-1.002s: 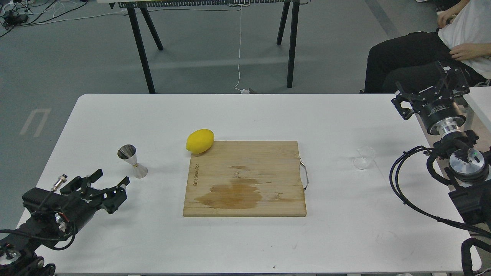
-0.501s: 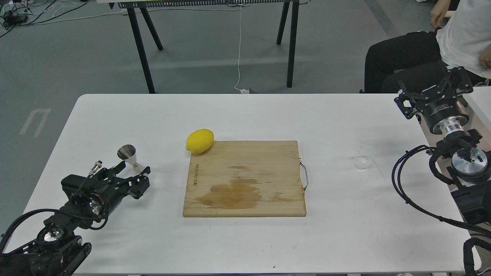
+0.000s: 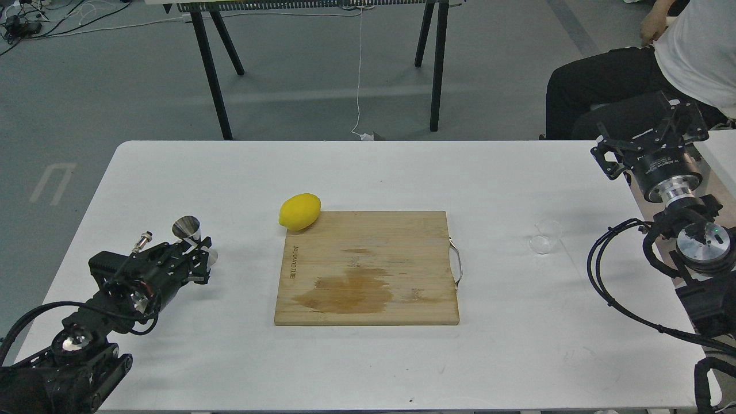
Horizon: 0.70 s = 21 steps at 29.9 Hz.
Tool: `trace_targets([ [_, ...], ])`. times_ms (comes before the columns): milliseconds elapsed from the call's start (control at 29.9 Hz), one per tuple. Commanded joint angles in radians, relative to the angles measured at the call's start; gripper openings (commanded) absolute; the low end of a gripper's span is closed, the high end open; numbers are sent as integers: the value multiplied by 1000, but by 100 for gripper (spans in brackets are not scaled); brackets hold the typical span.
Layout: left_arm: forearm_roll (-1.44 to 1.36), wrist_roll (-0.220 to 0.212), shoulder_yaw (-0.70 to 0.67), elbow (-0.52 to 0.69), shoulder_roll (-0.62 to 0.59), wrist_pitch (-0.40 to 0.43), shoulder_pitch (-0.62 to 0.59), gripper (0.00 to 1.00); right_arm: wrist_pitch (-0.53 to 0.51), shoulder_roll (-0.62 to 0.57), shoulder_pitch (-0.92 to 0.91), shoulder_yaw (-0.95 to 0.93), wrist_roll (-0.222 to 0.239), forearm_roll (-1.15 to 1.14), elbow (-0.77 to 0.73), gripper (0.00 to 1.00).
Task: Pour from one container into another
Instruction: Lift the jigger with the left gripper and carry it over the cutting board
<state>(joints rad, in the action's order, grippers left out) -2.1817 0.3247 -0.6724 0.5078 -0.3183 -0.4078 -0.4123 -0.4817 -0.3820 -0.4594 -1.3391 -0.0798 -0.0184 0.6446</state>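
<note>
The steel jigger (image 3: 187, 227) stands at the table's left, its cone mouth showing above my left gripper (image 3: 200, 252). That gripper has come in from the lower left and is shut around the jigger's narrow waist, hiding most of the lower cone. The clear glass cup (image 3: 545, 237) sits on the white table to the right of the board, faint against the surface. My right gripper (image 3: 647, 131) is raised at the far right edge, open and holding nothing, well behind and to the right of the cup.
A wooden cutting board (image 3: 368, 267) with a damp stain and a metal handle on its right side lies mid-table. A yellow lemon (image 3: 299, 211) rests at its far left corner. A seated person (image 3: 678, 52) is behind the right arm.
My left gripper has moved forward from the table's near-left corner to the jigger and its fingers have come together on the waist. The jigger's top shifted slightly left. The right arm barely moved.
</note>
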Motion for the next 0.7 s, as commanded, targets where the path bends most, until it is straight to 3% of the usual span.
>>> trace_targets([
  [0,0,-3,13,0,4,-25,-3,14,0,0,-1,0,0,0,0,100],
  [134,0,-1,4,20,-7,-69,-19,14,0,-1,-1,0,0,0,0,100],
  [234,0,-3,4,108,-39,-81,-49,14,0,-1,-1,-2,0,0,0,100],
  [334,0,-10,4,256,-84,-37,-62,12,0,-5,1,-2,0,0,0,100],
  [468,0,-84,20,414,-91,-22,-79,10,0,-9,4,-2,0,0,0,100],
  [668,0,-84,63,520,-49,44,-123,9,0,-23,4,-2,0,0,-6,100],
])
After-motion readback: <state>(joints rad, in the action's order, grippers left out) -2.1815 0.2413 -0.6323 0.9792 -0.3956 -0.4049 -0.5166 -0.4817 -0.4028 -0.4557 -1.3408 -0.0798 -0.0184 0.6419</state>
